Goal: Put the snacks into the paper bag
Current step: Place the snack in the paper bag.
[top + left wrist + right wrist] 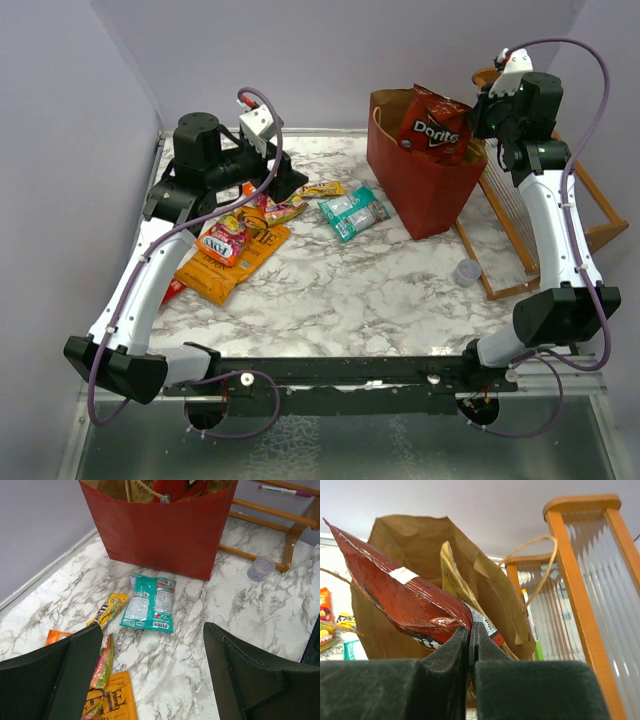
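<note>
The red paper bag [420, 185] stands at the back right of the table, open at the top. My right gripper [478, 120] is shut on the edge of the dark red Doritos bag [435, 125], held over the bag's mouth; it also shows in the right wrist view [405, 597]. My left gripper [290, 185] is open and empty above loose snacks at the left: a teal pouch [353, 212], an orange pouch [235, 260], a pink packet [225, 240] and a yellow bar [322, 189]. The left wrist view shows the teal pouch [150, 602] and the paper bag [160, 530].
An orange wooden rack [540, 215] stands right of the bag. A small clear plastic cup [467, 271] sits in front of the rack. A tan packet [457, 587] stands inside the bag. Walls close the left and back sides.
</note>
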